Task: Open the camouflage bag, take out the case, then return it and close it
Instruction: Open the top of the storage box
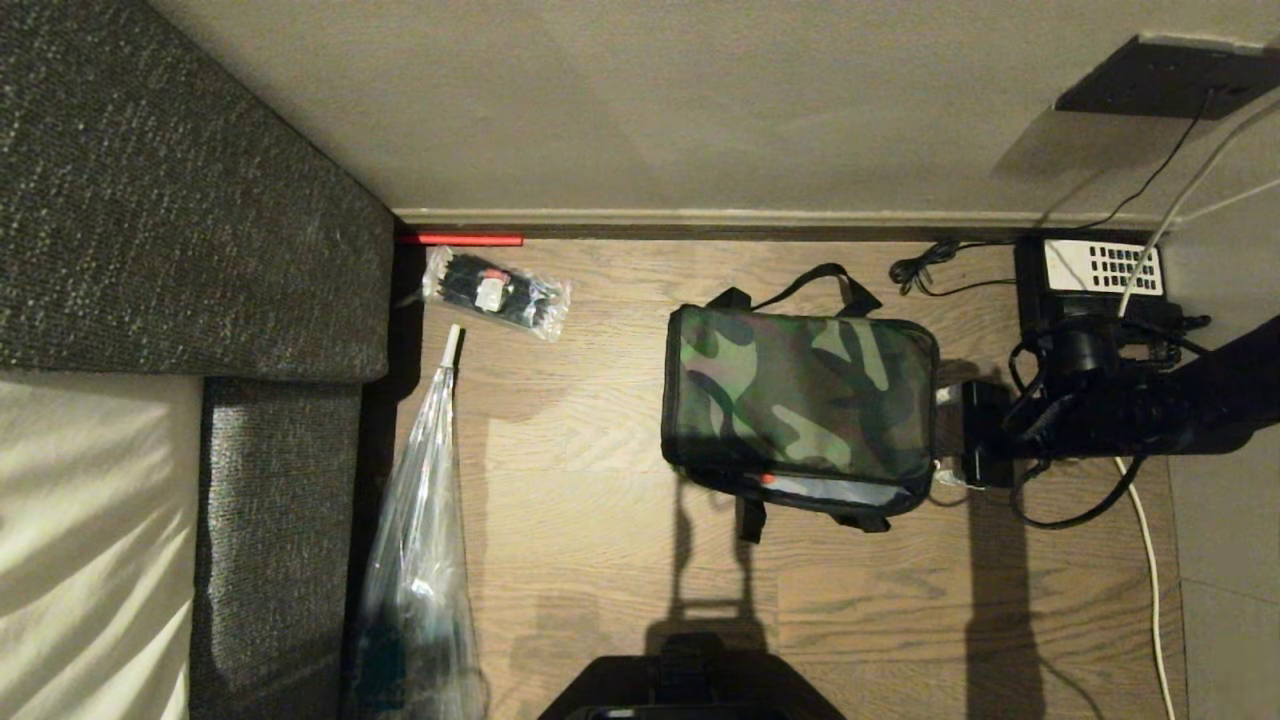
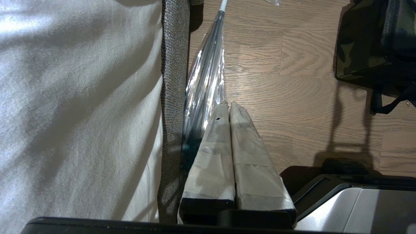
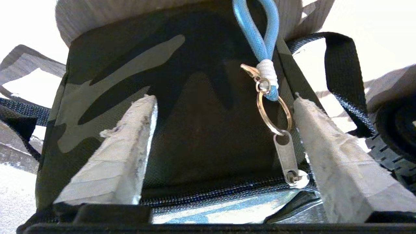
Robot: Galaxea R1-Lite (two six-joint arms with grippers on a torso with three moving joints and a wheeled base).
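Note:
The camouflage bag (image 1: 800, 400) stands on the wooden floor with its lid down. Along its near edge a strip of red and pale lining (image 1: 800, 487) shows. The case is hidden. My right gripper (image 1: 948, 435) is at the bag's right end, open, its taped fingers either side of the camouflage end panel (image 3: 130, 81). In the right wrist view the gripper (image 3: 221, 99) holds nothing. The metal zipper pull (image 3: 287, 156), with its key ring (image 3: 274, 113) and blue cord loop (image 3: 260, 32), hangs free beside one finger (image 3: 338, 152). My left gripper (image 2: 230, 107) is parked, shut and empty, over the floor beside the sofa.
A black telephone with a white keypad (image 1: 1100, 265) and loose cables (image 1: 1150, 560) lie behind my right arm. A grey sofa (image 1: 190, 200) fills the left. A plastic-wrapped umbrella (image 1: 420, 520), a small plastic bag of black items (image 1: 495, 290) and a red stick (image 1: 470, 239) lie near it.

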